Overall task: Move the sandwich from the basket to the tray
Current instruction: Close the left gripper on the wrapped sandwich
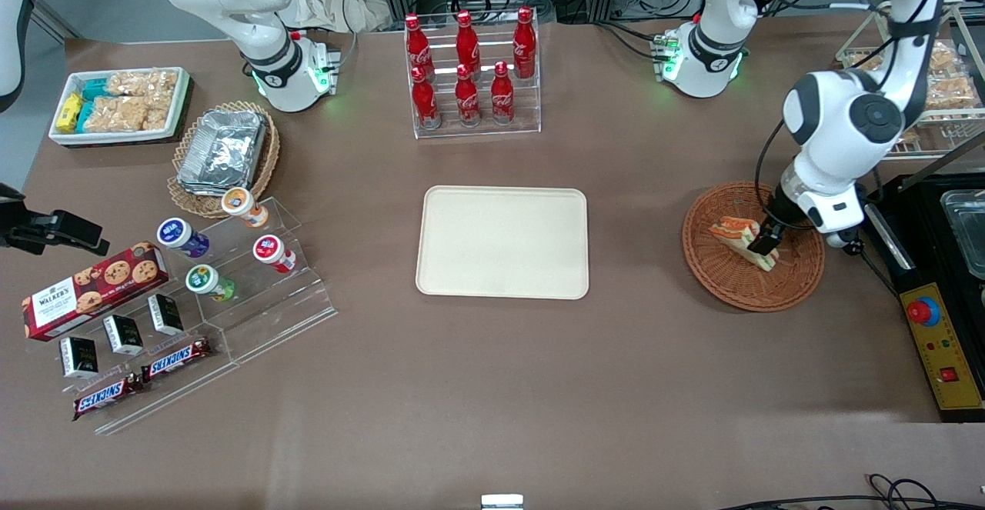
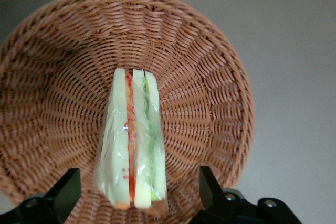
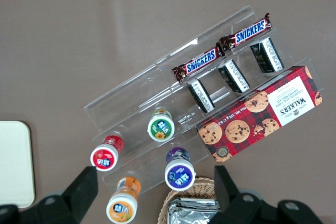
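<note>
1. Left arm's black two-finger gripper (image 1: 766,245) is above the round reddish-brown woven wicker basket (image 1: 719,278), at the working arm's end of the table.
2. Wrist view: the gripper (image 2: 135,190) is wide open, one finger each side of the sandwich w/ clear gaps. Fingers (image 2: 64,192) aren't touching the bread, nothing gripped.
3. Small triangular white-bread sandwich w/ orange-red & green filling (image 1: 740,236) lies in the basket, approx. mid-basket. In the wrist view the sandwich (image 2: 134,142) shows its layered cut edge, in clear wrap, w/ basket weave (image 2: 210,77) all round it.
4. Flat cream rectangular plastic tray w/ rounded corners (image 1: 502,241) sits mid-table, well apart from the basket, toward the parked arm's end from it; nothing on it.
5. Farther from the front cam than the tray: clear acrylic rack of red cola bottles (image 1: 470,71).
6. Toward the parked arm's end: clear stepped acrylic stand (image 1: 254,295) w/ small coloured-lid cups, Snickers bars (image 1: 178,358) & a red Walkers cookie box (image 1: 92,288); also a tan wicker basket holding silver foil trays (image 1: 223,148).
</note>
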`<state>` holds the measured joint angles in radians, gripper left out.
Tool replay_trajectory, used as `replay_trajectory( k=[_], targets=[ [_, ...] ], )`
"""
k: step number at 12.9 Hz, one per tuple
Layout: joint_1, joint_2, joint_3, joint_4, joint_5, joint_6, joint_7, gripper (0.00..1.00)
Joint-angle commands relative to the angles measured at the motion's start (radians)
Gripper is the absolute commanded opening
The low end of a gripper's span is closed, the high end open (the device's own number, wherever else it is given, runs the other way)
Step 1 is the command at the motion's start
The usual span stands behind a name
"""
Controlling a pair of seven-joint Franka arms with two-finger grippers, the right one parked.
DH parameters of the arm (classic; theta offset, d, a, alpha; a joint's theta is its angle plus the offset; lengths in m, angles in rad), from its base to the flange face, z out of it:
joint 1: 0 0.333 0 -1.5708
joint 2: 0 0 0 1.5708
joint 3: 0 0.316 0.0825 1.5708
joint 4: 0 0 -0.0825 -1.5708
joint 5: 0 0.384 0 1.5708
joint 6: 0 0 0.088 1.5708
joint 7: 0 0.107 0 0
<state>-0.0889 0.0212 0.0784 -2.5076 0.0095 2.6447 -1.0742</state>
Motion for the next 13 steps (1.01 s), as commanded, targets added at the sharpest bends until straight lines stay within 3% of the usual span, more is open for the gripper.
replay_trajectory(
  k=[1, 4, 5, 6, 7, 11, 13],
  targets=[
    [0.003, 0.045, -0.005, -0.034, 0.001, 0.109, -0.027, 1.0],
    [0.003, 0.06, -0.005, -0.039, 0.001, 0.115, -0.041, 1.0],
    [0.003, 0.065, -0.006, -0.043, 0.001, 0.127, -0.041, 0.81],
    [0.003, 0.071, -0.006, -0.05, 0.001, 0.141, -0.041, 0.34],
    [0.001, 0.078, -0.006, -0.053, 0.003, 0.149, -0.04, 0.0],
    [-0.002, 0.043, -0.009, -0.04, 0.004, 0.129, -0.021, 0.0],
    [-0.005, -0.051, -0.019, 0.024, 0.02, -0.083, 0.049, 0.0]
  ],
)
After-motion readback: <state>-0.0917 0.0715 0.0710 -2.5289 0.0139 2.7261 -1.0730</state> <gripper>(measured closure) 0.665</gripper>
